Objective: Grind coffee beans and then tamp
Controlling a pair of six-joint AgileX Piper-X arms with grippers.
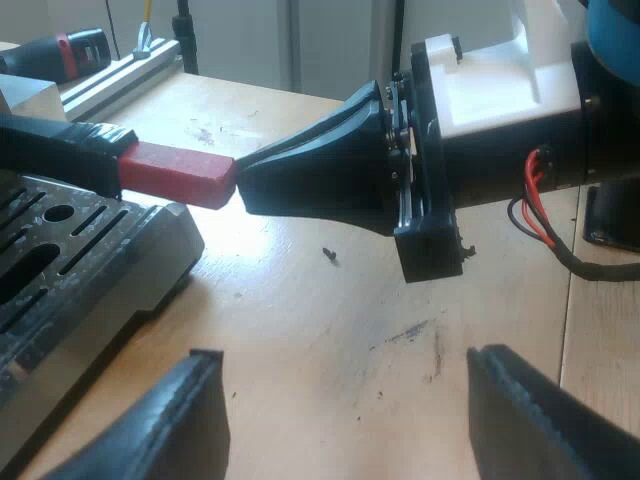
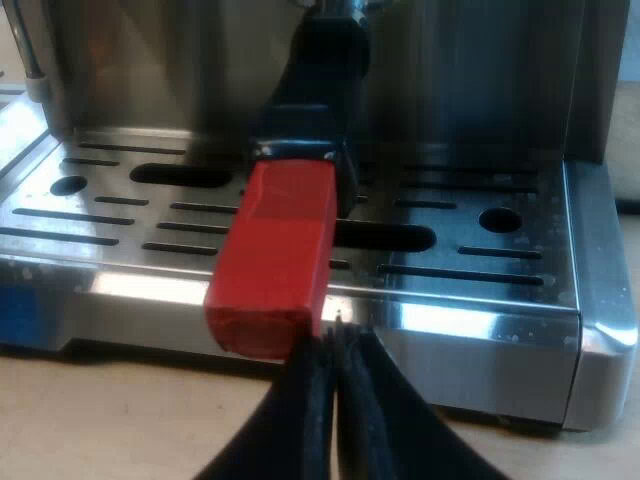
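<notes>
Holder handle [image 2: 318, 85] locked in machine [image 2: 470, 110] front, red end [image 2: 275, 265] over drip tray [image 2: 480, 270], R gripper [image 2: 335, 350] fingers together, tips touching red end, L gripper [image 1: 345, 365] fingers apart, over wooden table [image 1: 300, 290] nearby

Table [image 1: 300, 330]: pale wood, brightly lit in places, with a seam running between two of its boards.
Scuffs [image 1: 412, 332]: dark smudges and short streaks on the table's wood.
Speck [image 1: 330, 256]: a small dark bit lying loose on the table, apart from the scuffs.
Rail [image 1: 120, 75]: a silvery slotted metal bar along the table's far edge.
Power tool [image 1: 62, 52]: black and red, beyond the rail; its kind cannot be told.
Poles [image 1: 186, 35]: dark uprights behind the table, against a pale wall [image 1: 250, 40].
</notes>
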